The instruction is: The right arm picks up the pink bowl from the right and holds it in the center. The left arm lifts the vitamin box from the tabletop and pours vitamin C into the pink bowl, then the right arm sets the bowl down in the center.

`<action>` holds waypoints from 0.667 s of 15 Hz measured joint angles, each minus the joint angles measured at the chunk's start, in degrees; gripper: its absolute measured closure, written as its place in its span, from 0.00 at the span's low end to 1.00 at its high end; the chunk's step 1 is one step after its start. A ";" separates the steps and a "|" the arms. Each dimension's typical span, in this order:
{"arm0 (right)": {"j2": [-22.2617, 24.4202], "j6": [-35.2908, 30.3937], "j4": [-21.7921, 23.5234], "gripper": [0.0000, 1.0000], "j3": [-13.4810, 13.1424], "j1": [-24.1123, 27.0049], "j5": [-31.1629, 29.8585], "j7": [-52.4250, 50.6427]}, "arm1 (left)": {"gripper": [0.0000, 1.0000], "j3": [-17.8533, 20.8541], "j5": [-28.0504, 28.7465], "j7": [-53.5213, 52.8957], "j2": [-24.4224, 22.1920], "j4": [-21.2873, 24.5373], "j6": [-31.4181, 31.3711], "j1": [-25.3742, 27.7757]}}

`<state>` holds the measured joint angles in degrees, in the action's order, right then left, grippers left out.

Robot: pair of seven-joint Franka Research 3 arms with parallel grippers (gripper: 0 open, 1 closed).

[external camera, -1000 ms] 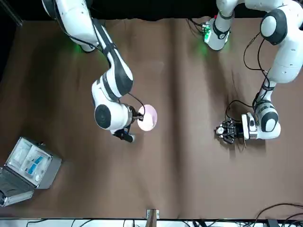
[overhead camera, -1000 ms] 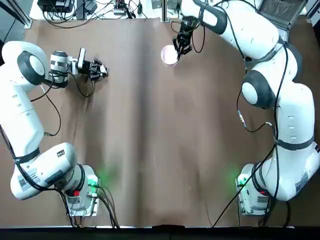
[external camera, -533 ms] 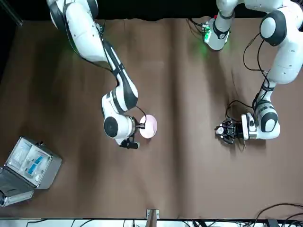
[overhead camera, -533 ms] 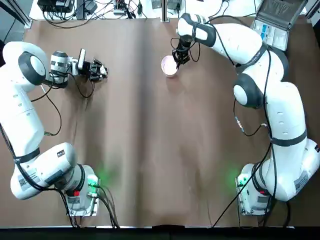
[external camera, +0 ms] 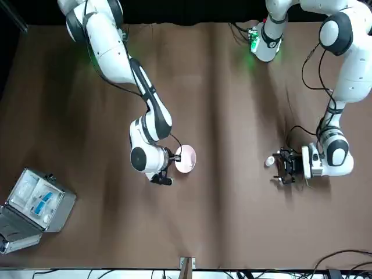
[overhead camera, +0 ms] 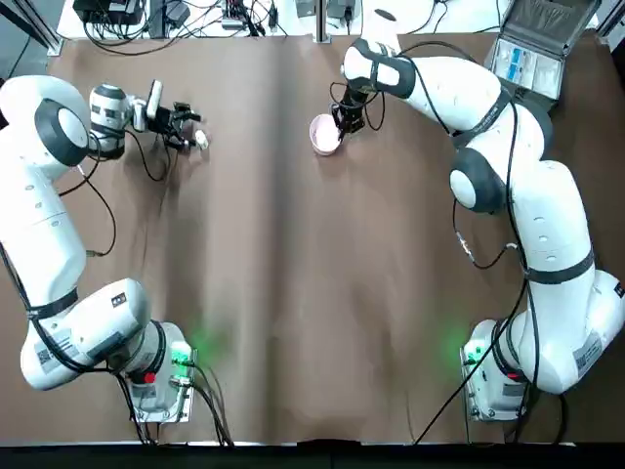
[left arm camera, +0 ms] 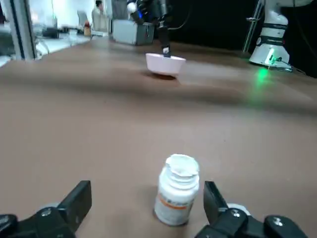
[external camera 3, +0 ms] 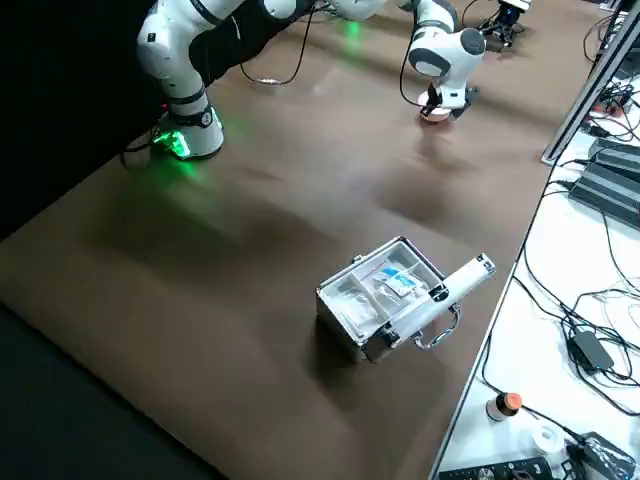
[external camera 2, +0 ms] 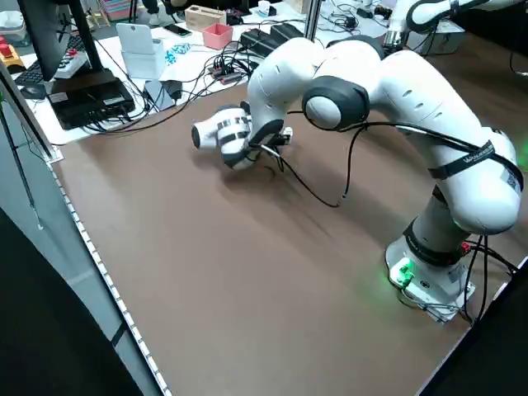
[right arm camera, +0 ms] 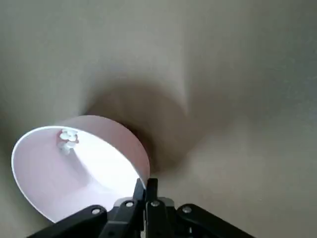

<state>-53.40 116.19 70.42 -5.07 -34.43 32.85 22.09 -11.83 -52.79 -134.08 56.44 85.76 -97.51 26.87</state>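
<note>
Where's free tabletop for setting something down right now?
Widest bare patch: the tabletop middle, between the two arm bases, below the pink bowl. Also bare between bowl and vitamin bottle. Crowded: right gripper at the bowl, left gripper at the bottle, grey case in the corner.

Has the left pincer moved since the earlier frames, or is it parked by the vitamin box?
Yes. The left pincer has backed off a little, leaving the vitamin box standing free.

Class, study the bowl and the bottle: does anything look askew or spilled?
Nothing is spilled. The vitamin box stands upright just beyond the open left hand. The pink bowl tilts, pinched by its rim in the right hand, a few white pieces inside.
</note>
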 joint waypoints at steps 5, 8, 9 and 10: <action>-0.12 -0.01 0.00 0.97 0.10 -0.17 0.95 1.46 | 0.00 -0.69 7.55 15.40 -5.43 -4.42 0.20 -0.05; -0.61 -0.01 0.00 0.97 0.24 -0.87 0.95 3.49 | 0.00 -1.07 12.90 25.06 -11.87 -4.98 0.31 -2.01; -0.69 0.00 0.00 0.97 0.25 -1.03 0.95 3.56 | 0.00 -1.05 14.61 28.20 -13.55 -4.98 0.32 -2.83; -0.73 0.01 0.00 0.97 0.25 -1.17 0.95 3.60 | 0.00 -1.04 16.90 31.94 -15.16 -4.98 0.32 -3.74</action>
<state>-54.12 116.20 70.43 -4.82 -35.59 33.80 25.69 -12.86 -35.89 -102.14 41.28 80.78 -97.19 23.13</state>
